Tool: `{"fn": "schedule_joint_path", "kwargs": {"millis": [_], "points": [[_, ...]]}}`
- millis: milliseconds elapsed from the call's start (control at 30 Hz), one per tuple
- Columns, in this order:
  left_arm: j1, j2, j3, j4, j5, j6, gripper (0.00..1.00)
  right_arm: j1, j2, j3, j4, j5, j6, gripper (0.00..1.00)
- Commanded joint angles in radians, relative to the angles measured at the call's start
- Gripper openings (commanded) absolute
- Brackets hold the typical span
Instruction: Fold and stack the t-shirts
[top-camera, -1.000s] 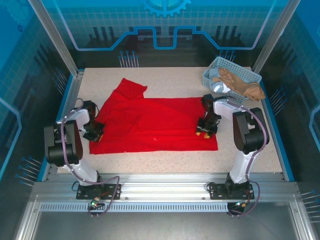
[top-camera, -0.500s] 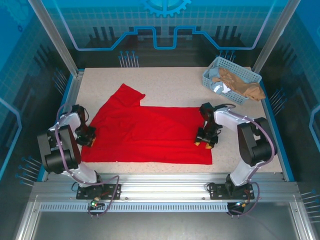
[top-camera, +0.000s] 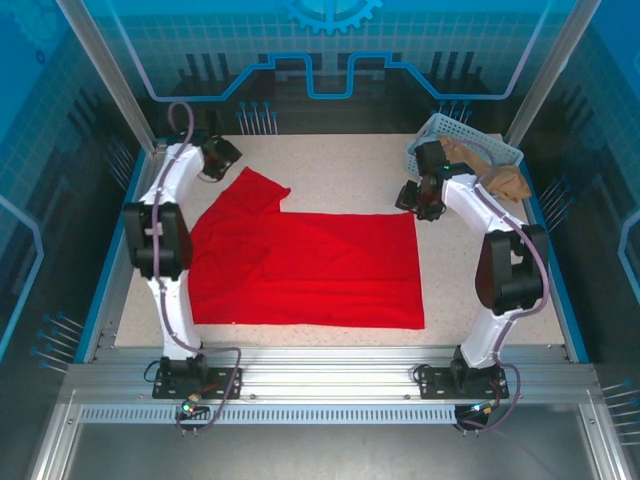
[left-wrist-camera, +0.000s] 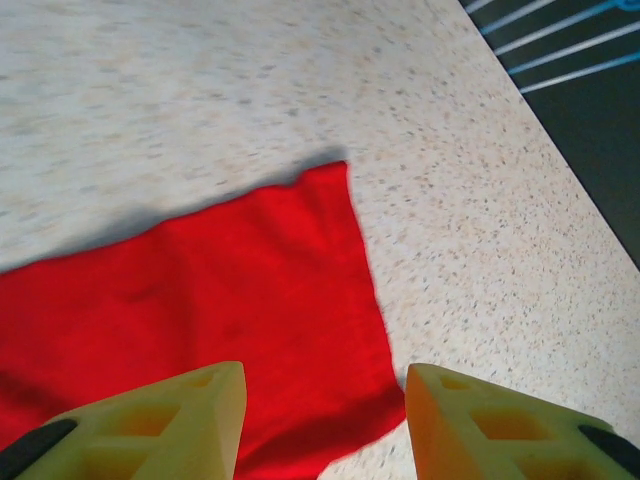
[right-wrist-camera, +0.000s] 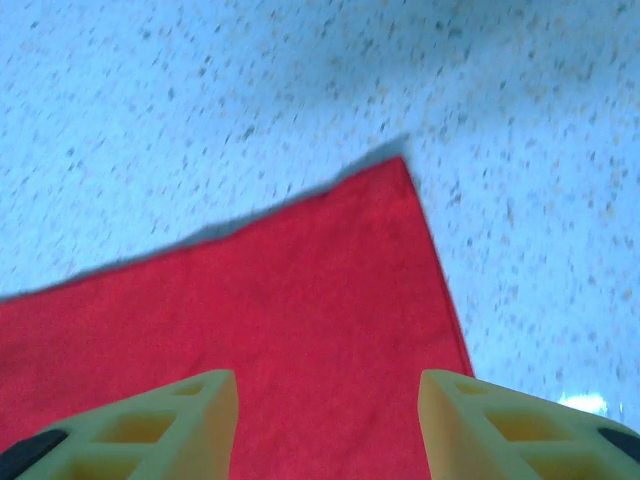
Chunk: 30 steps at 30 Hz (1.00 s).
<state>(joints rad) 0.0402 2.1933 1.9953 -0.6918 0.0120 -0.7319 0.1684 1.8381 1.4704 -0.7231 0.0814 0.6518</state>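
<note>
The red t-shirt (top-camera: 310, 265) is laid flat on the table (top-camera: 330, 165). No print is seen on its upward face, and one sleeve (top-camera: 255, 190) is angled out from its far left corner. The body is spread to a near rectangle with shallow creases on its left half, so it is judged to be already folded in half lengthwise.

The left gripper (top-camera: 225, 158) is held just beyond the tip of that sleeve, off the t-shirt's far left corner. In the left wrist view its fingers (left-wrist-camera: 170, 420) are seen apart with nothing between them, and the sleeve end (left-wrist-camera: 220, 290) lies below and ahead. This pose is judged suited to a descent on the sleeve, so that it can be pinched and turned in over the body.

The right gripper (top-camera: 415, 197) is raised at the t-shirt's far right corner. In the right wrist view the gripper (right-wrist-camera: 328, 385) is parted and empty, and the cloth's corner (right-wrist-camera: 270, 300) is framed ahead of it. With a gripper at each far corner, the far edge could be taken at both ends at once and drawn over evenly.

Beyond the t-shirt's far right corner a pale blue basket (top-camera: 422, 135) is set, apart from the cloth. A tan garment (top-camera: 500, 182) is heaped in it, judged to be waiting its turn.
</note>
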Motion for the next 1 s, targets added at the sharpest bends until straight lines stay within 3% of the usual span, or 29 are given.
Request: {"fn": "schedule_joint_path", "kwargs": {"millis": [0, 200, 367, 633, 733, 967], "points": [[0.004, 0.14, 0.129, 0.002, 0.045, 0.044, 0.47, -0.022, 0.086, 0.061, 0.047, 0.047, -0.02, 0.51], [0.004, 0.286, 0.27, 0.109, 0.057, 0.078, 0.54, -0.045, 0.259, 0.213, -0.018, 0.033, -0.014, 0.51], [0.006, 0.387, 0.39, 0.062, 0.034, 0.075, 0.56, -0.044, 0.368, 0.321, -0.124, 0.067, 0.01, 0.49], [0.006, 0.423, 0.399, 0.044, -0.001, 0.053, 0.6, -0.051, 0.453, 0.387, -0.213, 0.076, 0.022, 0.47], [0.007, 0.434, 0.401, 0.047, 0.001, 0.043, 0.61, -0.053, 0.476, 0.4, -0.206, 0.044, 0.017, 0.42], [0.007, 0.459, 0.411, 0.011, -0.03, 0.059, 0.6, -0.05, 0.483, 0.41, -0.195, 0.001, 0.009, 0.16]]}}
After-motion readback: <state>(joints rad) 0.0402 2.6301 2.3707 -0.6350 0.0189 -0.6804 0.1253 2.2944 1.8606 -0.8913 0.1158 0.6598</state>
